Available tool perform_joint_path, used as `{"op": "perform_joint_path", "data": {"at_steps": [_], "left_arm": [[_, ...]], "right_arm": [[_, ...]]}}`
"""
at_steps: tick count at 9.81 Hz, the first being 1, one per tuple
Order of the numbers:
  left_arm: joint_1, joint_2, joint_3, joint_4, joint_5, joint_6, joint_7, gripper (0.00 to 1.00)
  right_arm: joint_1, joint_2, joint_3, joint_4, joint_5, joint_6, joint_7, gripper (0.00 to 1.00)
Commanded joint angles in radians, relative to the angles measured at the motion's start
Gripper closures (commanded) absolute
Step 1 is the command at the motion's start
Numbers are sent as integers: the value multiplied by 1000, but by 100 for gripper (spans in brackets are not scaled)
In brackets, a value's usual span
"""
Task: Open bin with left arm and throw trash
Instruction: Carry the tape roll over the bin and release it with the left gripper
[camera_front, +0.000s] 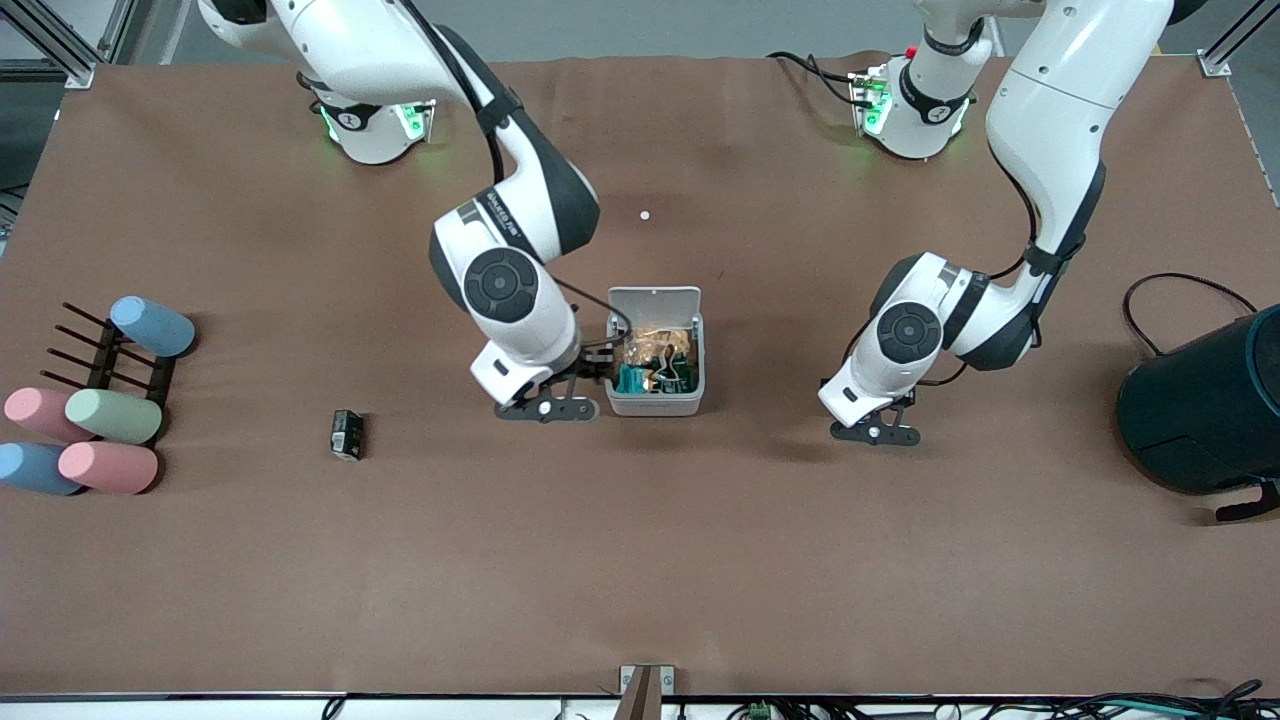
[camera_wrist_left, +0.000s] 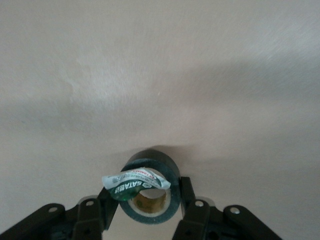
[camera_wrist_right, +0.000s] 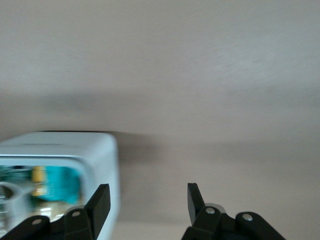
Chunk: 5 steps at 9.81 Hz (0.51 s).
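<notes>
The white bin (camera_front: 655, 405) stands mid-table with its lid (camera_front: 655, 300) tipped up, and scraps in brown and teal show inside. My right gripper (camera_front: 548, 408) hangs raised beside the bin, toward the right arm's end. In the right wrist view the right gripper (camera_wrist_right: 147, 189) is open and holds nothing, with the bin (camera_wrist_right: 102, 150) next to one finger. My left gripper (camera_front: 877, 432) is down at the table toward the left arm's end. There the left gripper (camera_wrist_left: 146, 185) is shut on a dark ring (camera_wrist_left: 155, 157) with a green-white packet (camera_wrist_left: 132, 184) stuck across it. A black packet (camera_front: 347, 434) lies on the table toward the right arm's end.
A large dark teal cylinder (camera_front: 1210, 400) stands at the left arm's end with a black cable (camera_front: 1185, 285) by it. Pastel cylinders (camera_front: 112, 415) lie on and around a dark rack (camera_front: 105, 350) at the right arm's end. A small white dot (camera_front: 644, 215) lies farther from the camera than the bin.
</notes>
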Motion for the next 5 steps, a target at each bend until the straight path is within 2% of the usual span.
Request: {"op": "perform_joint_path", "data": {"at_steps": [1, 2, 3, 4, 5], "left_arm": [[-16, -63, -95, 131, -89, -211, -28, 96], [-53, -33, -128, 285, -169, -358, -66, 96], [-137, 19, -129, 434, -200, -455, -165, 96], [-191, 56, -129, 504, -205, -488, -250, 97], [-220, 79, -131, 533, -205, -484, -319, 97]], "right_arm": [[1, -12, 2, -60, -128, -10, -24, 29], [-16, -12, 2, -70, -128, -5, -26, 27], [-36, -34, 2, -106, -128, 27, -27, 25], [-56, -67, 2, -192, -128, 111, -82, 24], [-98, -104, 2, -287, -128, 201, -143, 24]]}}
